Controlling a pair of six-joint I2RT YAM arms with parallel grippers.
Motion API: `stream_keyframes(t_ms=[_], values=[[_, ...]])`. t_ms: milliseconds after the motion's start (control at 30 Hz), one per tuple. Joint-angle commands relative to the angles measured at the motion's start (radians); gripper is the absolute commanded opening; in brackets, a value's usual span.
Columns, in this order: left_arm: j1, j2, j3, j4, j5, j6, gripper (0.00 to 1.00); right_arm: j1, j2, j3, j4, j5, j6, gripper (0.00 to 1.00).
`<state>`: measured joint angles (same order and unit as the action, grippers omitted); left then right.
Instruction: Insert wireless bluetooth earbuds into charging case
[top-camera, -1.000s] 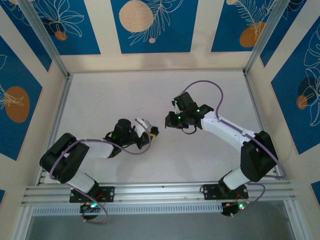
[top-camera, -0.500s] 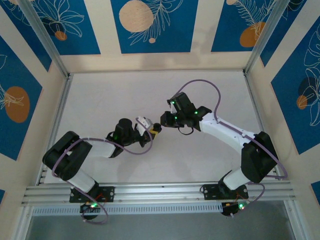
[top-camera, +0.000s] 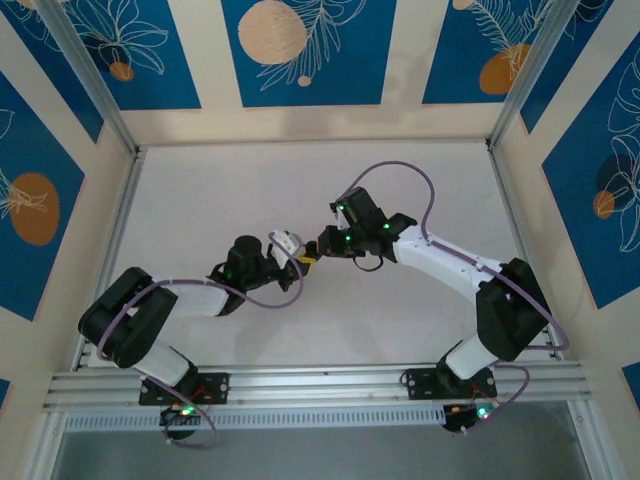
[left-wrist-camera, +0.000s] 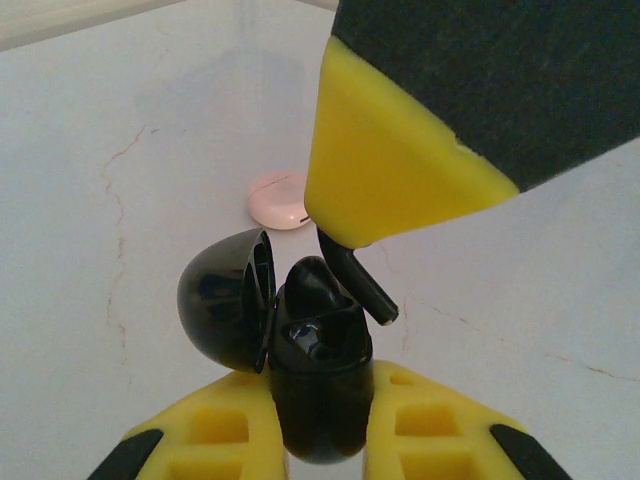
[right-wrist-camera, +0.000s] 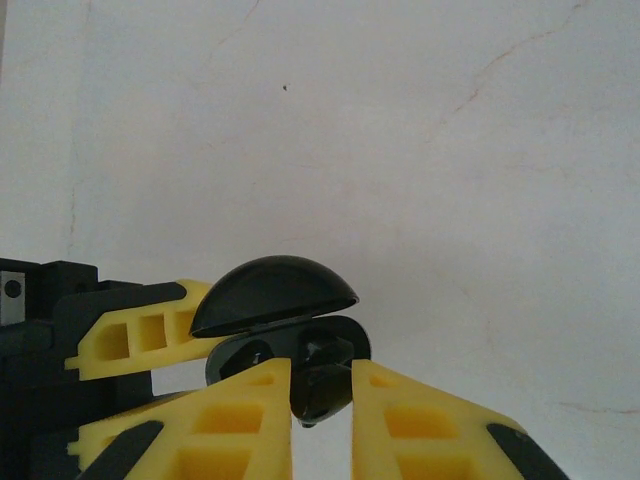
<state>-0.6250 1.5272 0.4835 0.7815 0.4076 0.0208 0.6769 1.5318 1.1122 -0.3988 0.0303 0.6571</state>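
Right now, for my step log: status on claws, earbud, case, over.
Left claw shut on charging case, lid open. Right claw shut on earbud, at case's mouth. Pink object on table beyond, not in the way.

The top external camera looks steeply down from above and behind the arm bases, taking in the whole table (top-camera: 200, 200). Each wrist camera peers out very close between its own yellow fingers (left-wrist-camera: 210, 440); both share the open charging case (left-wrist-camera: 320, 380) and earbud (left-wrist-camera: 358, 285), toward 6 o'clock.
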Motion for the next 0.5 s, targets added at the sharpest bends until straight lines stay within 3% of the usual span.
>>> stream_keyframes(t_ms=[0, 467], values=[[-0.012, -0.021, 0.015, 0.042, 0.004, -0.02, 0.13, 0.01, 0.009, 0.023, 0.029, 0.006, -0.019, 0.17], [-0.013, -0.037, 0.016, 0.018, 0.014, -0.035, 0.13, 0.016, -0.033, 0.013, 0.062, 0.055, -0.025, 0.17]])
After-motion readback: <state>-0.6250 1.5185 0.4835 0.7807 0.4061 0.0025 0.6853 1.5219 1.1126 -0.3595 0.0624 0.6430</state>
